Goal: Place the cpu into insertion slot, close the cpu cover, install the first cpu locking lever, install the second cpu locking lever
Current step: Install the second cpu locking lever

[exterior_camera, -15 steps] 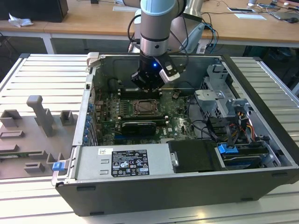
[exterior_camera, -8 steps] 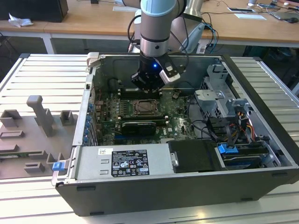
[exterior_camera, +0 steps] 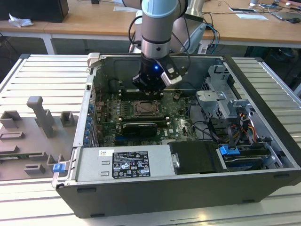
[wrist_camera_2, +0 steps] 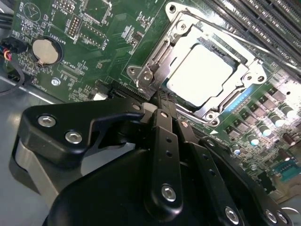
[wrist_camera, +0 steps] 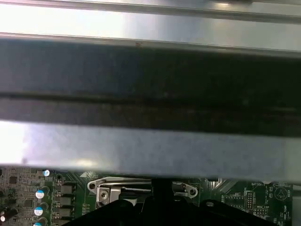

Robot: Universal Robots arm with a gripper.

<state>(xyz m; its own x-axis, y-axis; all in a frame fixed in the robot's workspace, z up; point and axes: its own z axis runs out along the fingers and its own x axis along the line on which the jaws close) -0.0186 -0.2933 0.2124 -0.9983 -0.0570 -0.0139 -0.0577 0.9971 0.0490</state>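
In the second wrist view the pale square cpu lies in the insertion slot on the green board. The silver cpu cover lies flat around it, and the chip shows through its central opening. My gripper is shut, its black fingertips together right at the socket's near corner, beside a silver lever end. I cannot tell whether the tips touch that lever. In the exterior view the gripper hangs just behind the socket inside the open computer case. The first wrist view shows the socket's rim.
Long black memory slots run beside the socket, and a coin battery sits on the board. A black card, the power supply and a drive cage fill the case. Grey fixtures stand at the exterior view's left.
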